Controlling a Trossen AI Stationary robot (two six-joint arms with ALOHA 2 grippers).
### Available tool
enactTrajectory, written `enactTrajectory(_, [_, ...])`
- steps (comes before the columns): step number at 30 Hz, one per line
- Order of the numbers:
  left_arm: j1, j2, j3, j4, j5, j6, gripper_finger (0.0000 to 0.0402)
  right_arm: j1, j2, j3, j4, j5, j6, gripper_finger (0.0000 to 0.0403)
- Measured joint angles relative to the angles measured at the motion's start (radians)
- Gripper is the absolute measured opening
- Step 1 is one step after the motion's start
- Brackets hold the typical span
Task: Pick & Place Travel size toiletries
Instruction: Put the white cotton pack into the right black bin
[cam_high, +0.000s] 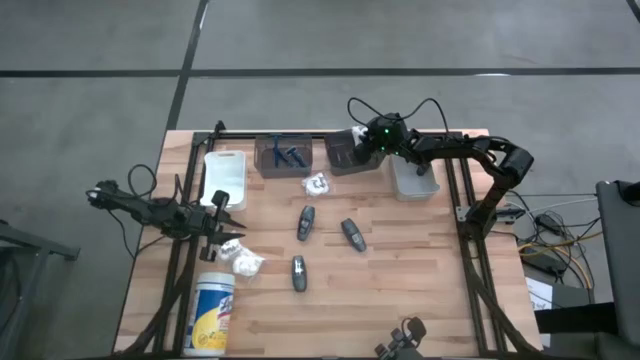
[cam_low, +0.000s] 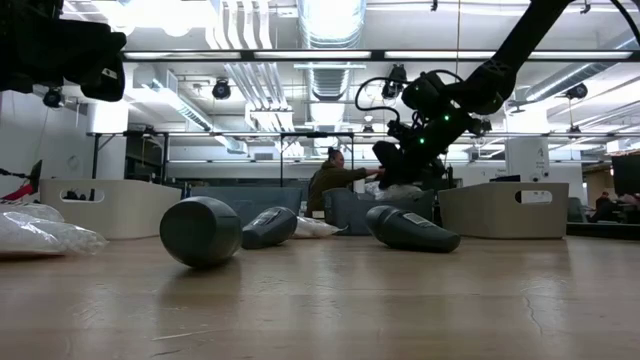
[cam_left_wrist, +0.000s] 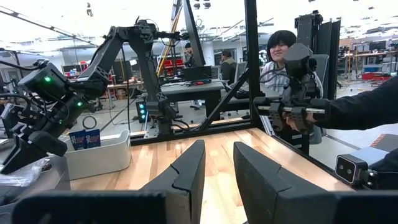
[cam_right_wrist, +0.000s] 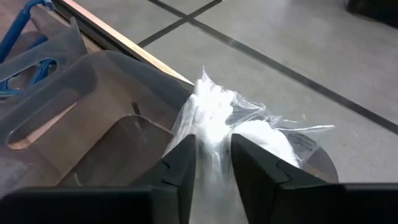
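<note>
Right gripper (cam_right_wrist: 211, 163) over the clear bin (cam_right_wrist: 93, 112) at about one o'clock on the table, a white packet (cam_right_wrist: 233, 127) between its fingers.

Its jaws stand only a little apart with the crinkled clear wrap of the packet bunched in the gap — whether they are pinching it or just letting go I cannot tell. I judge the packet light, soft and slippery in its film, likely to deform rather than break; best taken across the gathered wrap, where the fingers are now. From the gripper, another white packet (cam_high: 316, 184) lies on the table toward seven o'clock, three dark grey tubes (cam_high: 351, 233) farther the same way, the blue sticks (cam_high: 289, 155) in a bin at nine o'clock. Left gripper (cam_high: 222, 233) waits at nine o'clock on the table — beside a further packet (cam_high: 245, 262), fingers slightly parted, nothing between them.
</note>
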Motion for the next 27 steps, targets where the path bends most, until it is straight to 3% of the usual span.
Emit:
enactTrajectory(15, [0.0, 0.0, 0.0, 0.0, 0.0, 0.0, 0.009, 0.0, -0.003, 0.0, -0.007, -0.005, 0.028, 0.0198])
enactTrajectory(27, [0.0, 0.0, 0.0, 0.0, 0.0, 0.0, 0.009, 0.011, -0.05, 0.0, -0.056, -0.062, 0.058, 0.0194])
